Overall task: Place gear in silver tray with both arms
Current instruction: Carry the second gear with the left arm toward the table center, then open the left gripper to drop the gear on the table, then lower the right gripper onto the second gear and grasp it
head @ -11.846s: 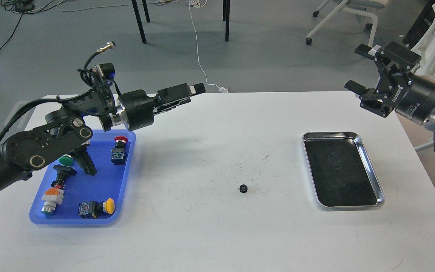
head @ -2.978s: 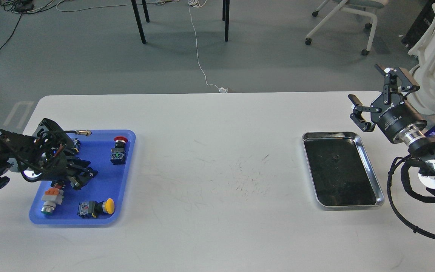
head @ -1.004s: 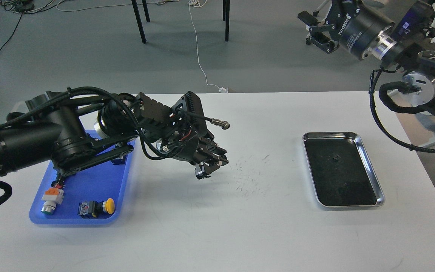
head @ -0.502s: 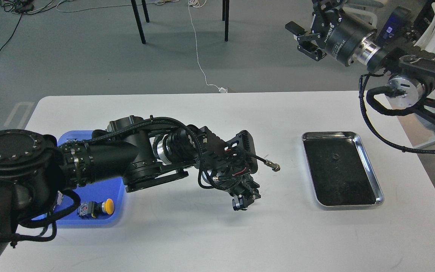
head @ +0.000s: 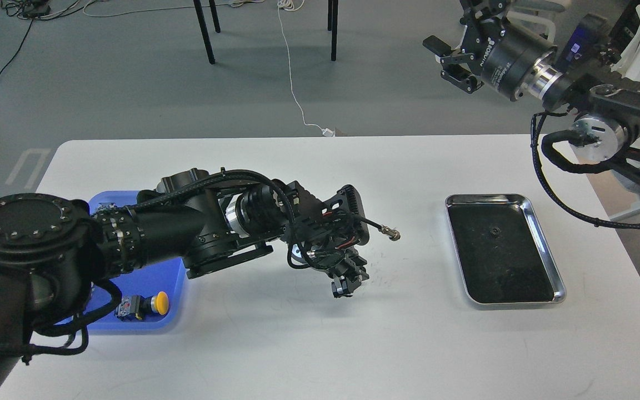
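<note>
White table (head: 309, 344) carries the silver tray (head: 542, 244) at right, the gear (head: 496, 230) resting inside it. Left gripper (head: 345, 287) points down at mid-table, finger state indeterminate. Right gripper (head: 453, 58) is raised beyond the table, fingers spread.

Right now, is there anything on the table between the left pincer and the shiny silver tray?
No. In the head view, only bare white table, scuffed with dark marks, lies between the left pincer and the silver tray.
</note>
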Motion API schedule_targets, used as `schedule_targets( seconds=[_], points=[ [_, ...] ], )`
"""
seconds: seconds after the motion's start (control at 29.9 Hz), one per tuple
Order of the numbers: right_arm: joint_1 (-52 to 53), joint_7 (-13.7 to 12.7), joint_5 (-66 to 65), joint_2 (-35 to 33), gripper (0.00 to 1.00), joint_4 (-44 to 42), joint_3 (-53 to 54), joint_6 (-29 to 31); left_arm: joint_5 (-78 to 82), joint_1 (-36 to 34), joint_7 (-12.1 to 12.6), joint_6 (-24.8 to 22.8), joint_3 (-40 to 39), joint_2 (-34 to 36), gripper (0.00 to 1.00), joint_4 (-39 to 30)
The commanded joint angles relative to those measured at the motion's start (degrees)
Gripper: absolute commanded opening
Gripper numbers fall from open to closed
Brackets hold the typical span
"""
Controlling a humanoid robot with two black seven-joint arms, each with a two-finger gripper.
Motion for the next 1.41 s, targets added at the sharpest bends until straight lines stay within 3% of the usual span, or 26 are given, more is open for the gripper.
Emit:
schedule_targets(
  seconds=[0.0,0.1,0.27,0.4,0.6,0.77,0.9,1.04,1.2,1.34,1.37],
  points=[
    [-0.01,0.00,0.01,-0.35,0.97,0.00,0.08,0.00,0.00,0.27,0.00,0.13,0.47,0.01,0.22,0.65],
    [-0.01,0.00,0.01,-0.53,0.97,0.09,0.08,0.00,0.00,0.45,0.00,0.04,0.47,0.01,0.28,0.65],
    [-0.01,0.00,0.01,-1.23,0.97,0.09,0.08,0.00,0.00,0.36,0.00,0.22,0.38,0.01,0.62,0.12],
    [-0.09,0.00,0.01,-2.37,0.97,0.35,0.08,0.09,0.00,-0.08,0.00,0.22,-0.58,0.01,0.78,-1.89],
    [-0.88,0.00,-0.07,-6.15,0.97,1.23,0.17,0.71,-6.59,0.00,0.00,2.85,-6.46,10.36,0.86,-6.12],
    [-3.95,0.00,-2.52,-11.42,0.97,4.82,0.08,0.88,-28.52,4.82,0.00,6.71,-12.53,20.90,0.92,-8.14],
    [-9.14,0.00,-17.78,-14.58,0.98,7.99,0.17,0.88,-52.26,11.24,0.00,11.63,-17.44,26.10,0.94,-9.89],
    [-11.34,0.00,-38.26,-17.14,0.99,11.68,-0.27,0.88,-72.93,18.45,0.00,12.52,-26.66,30.58,0.98,-14.28],
    [-9.68,0.00,-55.16,-16.79,0.99,12.74,-4.04,0.97,-78.94,28.47,0.00,12.96,-41.87,29.54,0.98,-15.61],
    [-3.37,0.00,-67.89,-12.41,0.99,12.92,-10.17,0.88,-81.04,33.66,0.00,12.70,-50.66,27.61,0.98,-15.96],
    [-0.91,0.00,-69.93,-11.00,0.99,12.92,-12.81,0.88,-83.06,34.37,1.62,12.70,-52.07,27.34,0.98,-15.96]
  ],
)
